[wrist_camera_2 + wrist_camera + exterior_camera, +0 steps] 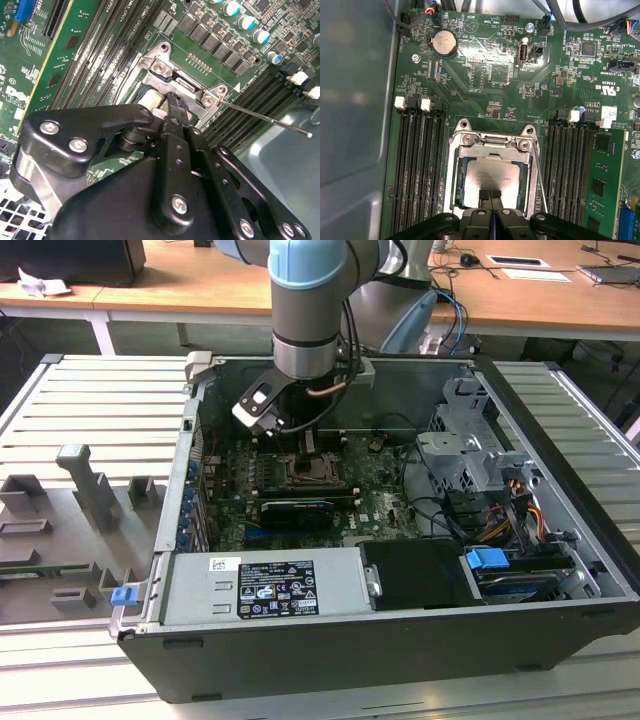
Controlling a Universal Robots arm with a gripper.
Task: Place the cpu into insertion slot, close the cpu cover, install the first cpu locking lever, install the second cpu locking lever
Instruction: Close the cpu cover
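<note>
Open computer case (pixel 560 440) lying on a grooved metal table (pixel 90 400), seen from beside the bench. The robot arm (pixel 308 310) reaches straight down into the case over the green motherboard (pixel 485 75). The gripper (pixel 308 443) hangs directly above the insertion slot (pixel 318 472) near the middle of the board.

In the first wrist view, the cpu (pixel 492 172) sits inside the slot with its pale metal face upward. The cpu cover (pixel 470 150) lies as a silver frame around the chip, whose face shows through the cutout. Whether the cover is pressed fully flat cannot be told.

The gripper (pixel 491 192) has its two black fingertips brought together, with only a thin seam between them and nothing held. The tips stand over the edge of the chip nearest the gripper body. Contact with the chip cannot be judged.

In the second wrist view, the gripper (pixel 173 100) points at the hinge end of the socket. A thin wire locking lever (pixel 265 117) juts out from the socket corner, its free end well clear of the frame. A second lever (pixel 539 175) runs aslant along one side of the socket.

Banks of black memory slots (pixel 417 165) flank the socket on both sides, and a coin battery (pixel 443 42) lies farther up the board. In the exterior view, the power supply (pixel 265 585) fills the case's near edge, and grey fixture blocks (pixel 85 485) stand on the table at the exterior view's left.
</note>
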